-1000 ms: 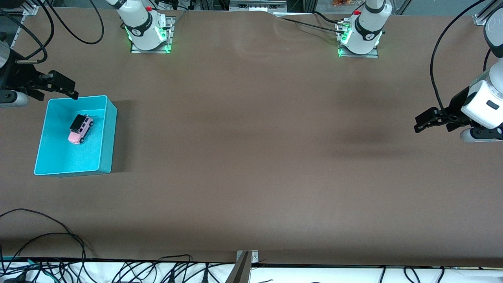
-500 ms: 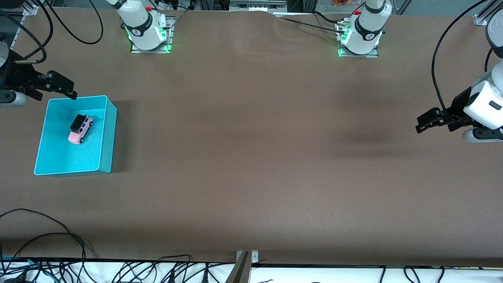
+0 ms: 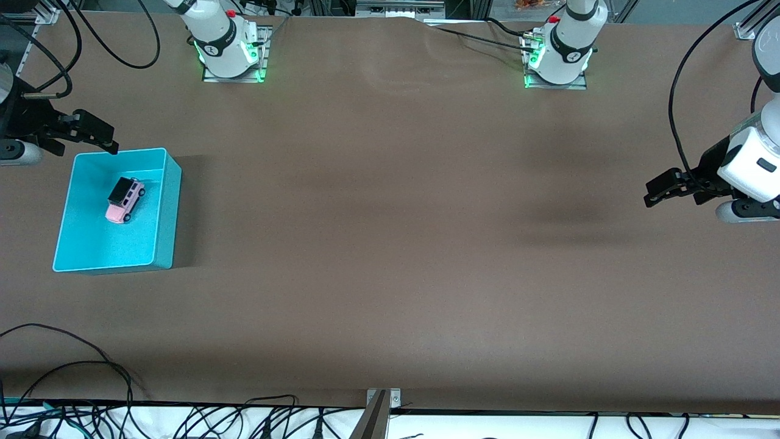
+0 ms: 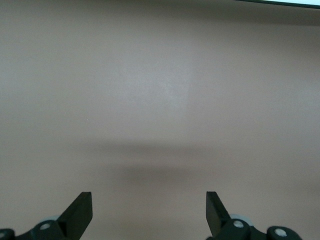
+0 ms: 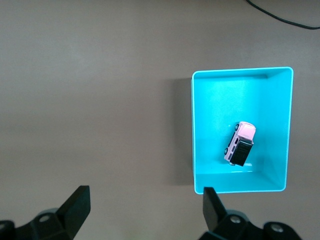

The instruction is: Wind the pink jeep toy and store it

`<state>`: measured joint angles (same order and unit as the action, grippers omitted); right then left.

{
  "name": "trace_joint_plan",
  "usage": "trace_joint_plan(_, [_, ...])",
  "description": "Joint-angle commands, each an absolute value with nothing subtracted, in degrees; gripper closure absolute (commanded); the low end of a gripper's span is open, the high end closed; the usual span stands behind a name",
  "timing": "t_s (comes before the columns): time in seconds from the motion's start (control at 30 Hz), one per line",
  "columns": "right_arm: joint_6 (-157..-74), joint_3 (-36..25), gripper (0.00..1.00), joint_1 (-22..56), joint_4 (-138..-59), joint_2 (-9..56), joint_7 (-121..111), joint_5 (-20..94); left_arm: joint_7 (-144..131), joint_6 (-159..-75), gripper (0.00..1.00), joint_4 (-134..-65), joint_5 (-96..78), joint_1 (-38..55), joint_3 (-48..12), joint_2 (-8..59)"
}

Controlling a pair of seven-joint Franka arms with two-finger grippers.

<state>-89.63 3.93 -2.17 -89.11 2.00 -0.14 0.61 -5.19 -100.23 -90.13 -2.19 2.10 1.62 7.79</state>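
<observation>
Brown table (image 3: 390, 244): pink jeep toy (image 3: 125, 200) (upright) inside turquoise bin (image 3: 168, 213)

Two white arms on metal base plates, green lights glowing, red buttons. Black hands: left hand (image 3: 653, 194), right hand (image 3: 103, 137). Black cables trail from both wrists.

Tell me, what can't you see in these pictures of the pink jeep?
- Pink jeep toy in the turquoise bin: any winding part is too small in the front and right wrist views.
- Jeep's underside: hidden against the bin floor.
- Left wrist view: only bare table.
</observation>
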Motion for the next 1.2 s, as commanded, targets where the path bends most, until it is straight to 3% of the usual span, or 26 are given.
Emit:
trace_joint_plan(0.0, [-88.59, 4.13, 0.00, -2.20, -87.71, 2.20, -0.44, -0.26, -4.57, -100.28, 0.00, -90.00, -2.99, 1.76, 1.58, 7.73])
trace_joint_plan(1.17, [-88.15, 4.31, 0.00, -1.93, -87.71, 2.55, -0.35, -0.35, -4.48, -100.81, 0.00, -90.09, -2.99, 1.76, 1.58, 8.09])
